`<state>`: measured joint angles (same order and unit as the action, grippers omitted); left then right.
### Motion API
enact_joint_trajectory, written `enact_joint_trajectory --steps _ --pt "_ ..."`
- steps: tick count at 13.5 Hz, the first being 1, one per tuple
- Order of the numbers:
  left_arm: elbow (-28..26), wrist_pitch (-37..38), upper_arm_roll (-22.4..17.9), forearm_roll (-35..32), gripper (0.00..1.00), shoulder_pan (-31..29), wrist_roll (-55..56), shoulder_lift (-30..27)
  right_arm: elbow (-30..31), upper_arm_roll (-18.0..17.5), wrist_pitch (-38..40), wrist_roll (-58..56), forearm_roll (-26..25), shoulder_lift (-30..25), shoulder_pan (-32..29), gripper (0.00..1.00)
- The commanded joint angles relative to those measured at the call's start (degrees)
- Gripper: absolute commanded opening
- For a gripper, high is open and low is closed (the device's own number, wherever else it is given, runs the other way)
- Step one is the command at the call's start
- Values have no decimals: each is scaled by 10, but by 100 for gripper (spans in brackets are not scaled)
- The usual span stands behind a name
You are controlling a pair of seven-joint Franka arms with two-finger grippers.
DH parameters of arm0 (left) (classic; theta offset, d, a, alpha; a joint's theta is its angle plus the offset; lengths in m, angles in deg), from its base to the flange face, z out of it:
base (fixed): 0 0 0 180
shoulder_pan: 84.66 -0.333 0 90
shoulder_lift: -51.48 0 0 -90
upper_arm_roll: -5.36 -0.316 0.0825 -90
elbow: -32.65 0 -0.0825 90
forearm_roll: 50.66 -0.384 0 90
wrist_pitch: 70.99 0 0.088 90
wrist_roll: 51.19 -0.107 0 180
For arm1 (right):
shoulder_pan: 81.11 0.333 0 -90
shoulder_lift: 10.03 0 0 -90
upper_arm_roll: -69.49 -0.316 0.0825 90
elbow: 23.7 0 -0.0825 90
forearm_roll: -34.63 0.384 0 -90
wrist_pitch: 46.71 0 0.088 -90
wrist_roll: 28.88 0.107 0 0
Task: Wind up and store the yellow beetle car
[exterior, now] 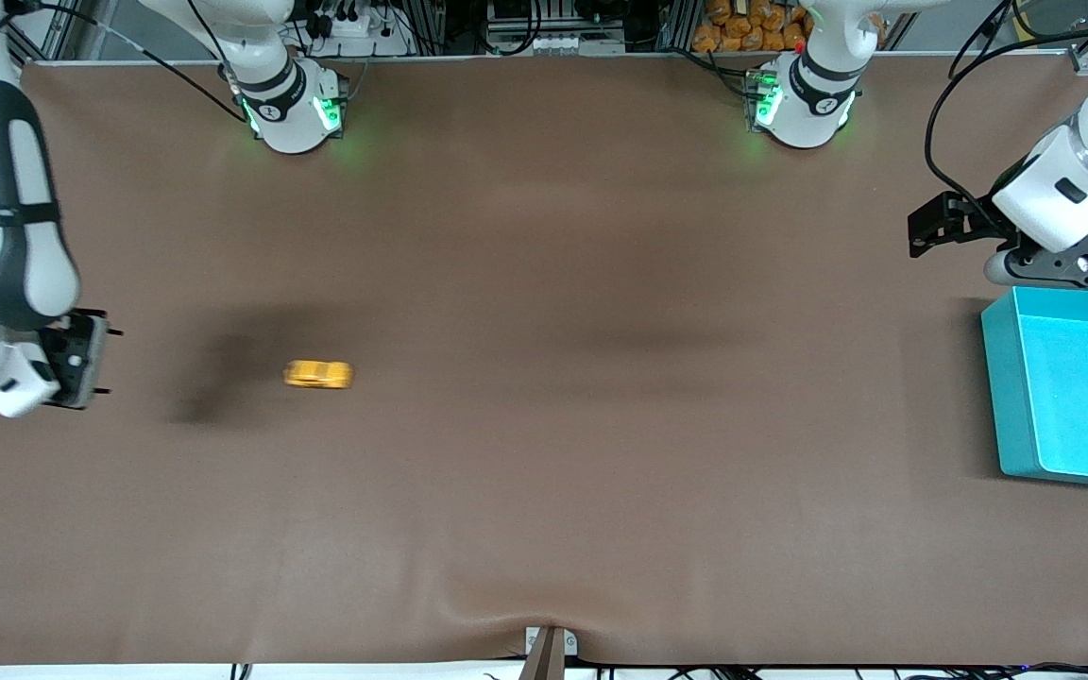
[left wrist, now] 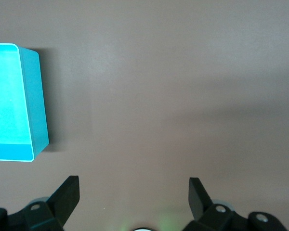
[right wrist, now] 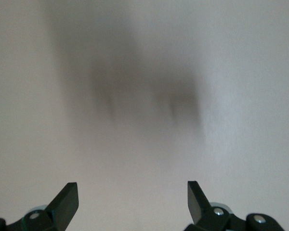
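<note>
Now glossy rounded yellow beetle car (exterior: 318, 374) on matte brown tabletop (exterior: 544, 425); left gripper (left wrist: 134, 192), right gripper (right wrist: 133, 197) both spread, empty.

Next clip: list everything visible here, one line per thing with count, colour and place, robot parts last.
yellow beetle car: one, yellow-orange, on the table toward the right arm's end, held by nothing, blurred in the front view.
bin: one, turquoise, on the table at the left arm's end; nothing shows inside it.
table: one, brown cover, under everything.
right end effector: one, black fingers on a white arm, open, over the table at the right arm's end, apart from the car.
left end effector: one, black fingers on a white arm, open, waiting over the table beside the bin.
</note>
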<state>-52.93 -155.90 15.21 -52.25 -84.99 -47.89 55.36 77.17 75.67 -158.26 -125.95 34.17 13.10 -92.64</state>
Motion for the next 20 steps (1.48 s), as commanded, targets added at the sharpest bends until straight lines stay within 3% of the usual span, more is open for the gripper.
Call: enact_joint_trajectory --steps 1,6,13,20 --pt "4 6 3 -6 100 -3 4 0 -23 -9 27 -11 -10 -9 -31 100" --pt "4 6 3 -6 100 -3 5 0 -148 -9 123 8 -11 -9 -48 100" --pt "2 4 3 -4 100 -3 8 1 -264 -10 262 153 -12 -13 -38 100" --pt "-6 -4 2 2 100 -4 50 23 -329 -13 269 372 15 -31 -41 100"
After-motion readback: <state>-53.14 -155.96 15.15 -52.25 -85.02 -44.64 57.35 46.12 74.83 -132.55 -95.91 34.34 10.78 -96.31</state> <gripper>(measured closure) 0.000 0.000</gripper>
